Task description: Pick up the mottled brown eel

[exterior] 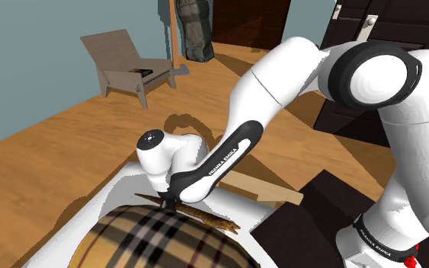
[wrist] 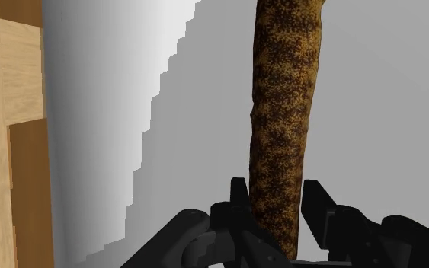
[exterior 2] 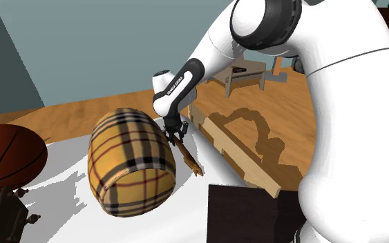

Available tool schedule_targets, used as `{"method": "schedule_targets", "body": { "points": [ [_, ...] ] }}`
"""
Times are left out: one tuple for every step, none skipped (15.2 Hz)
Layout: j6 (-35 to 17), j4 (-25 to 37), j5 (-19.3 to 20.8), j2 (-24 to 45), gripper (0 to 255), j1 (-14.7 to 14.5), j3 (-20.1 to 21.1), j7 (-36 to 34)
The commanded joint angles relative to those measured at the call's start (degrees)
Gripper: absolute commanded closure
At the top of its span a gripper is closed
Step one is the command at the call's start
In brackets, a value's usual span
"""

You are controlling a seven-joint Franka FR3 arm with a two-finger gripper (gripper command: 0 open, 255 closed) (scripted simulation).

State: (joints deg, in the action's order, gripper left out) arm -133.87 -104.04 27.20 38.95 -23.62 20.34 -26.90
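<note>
The mottled brown eel [wrist: 281,114] is a long thin body with dark speckles. My gripper [wrist: 273,199] is shut on it, with one black finger against each side. In the shoulder view the gripper [exterior: 171,201] is low over the white tabletop [exterior: 121,190], and the eel [exterior: 209,218] sticks out from it to the right. In the second exterior view the eel [exterior 2: 188,155] slants down from the gripper [exterior 2: 174,132], right beside the plaid barrel. I cannot tell whether its far tip touches the table.
A large tan plaid barrel [exterior 2: 132,160] lies on its side close to the gripper. A basketball [exterior 2: 10,157] and a dark wooden object [exterior 2: 3,217] sit farther along. A wooden plank [exterior 2: 234,148] borders the table. A chair [exterior: 125,65] stands on the floor.
</note>
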Motion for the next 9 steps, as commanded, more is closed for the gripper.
{"method": "schedule_targets", "body": {
  "points": [
    [0.4,-0.2,-0.2,-0.5,255,0.2,0.2,0.2],
    [0.9,-0.3,-0.5,-1.1,255,0.4,0.4,0.4],
    [1.3,-0.4,-0.8,-1.7,255,0.5,0.6,0.6],
    [1.8,-0.5,-1.1,-2.3,255,0.7,0.8,0.8],
    [2.3,-0.6,-1.4,-2.8,255,0.8,1.0,1.0],
    [2.7,-0.7,-1.6,-3.4,255,1.0,1.3,1.2],
    [3.2,-0.7,-1.9,-4.0,255,1.1,1.5,1.4],
    [3.7,-0.7,-2.2,-4.5,255,1.3,1.7,1.7],
    [4.2,-0.8,-2.5,-5.1,255,1.4,1.9,1.9]
  ]
}}
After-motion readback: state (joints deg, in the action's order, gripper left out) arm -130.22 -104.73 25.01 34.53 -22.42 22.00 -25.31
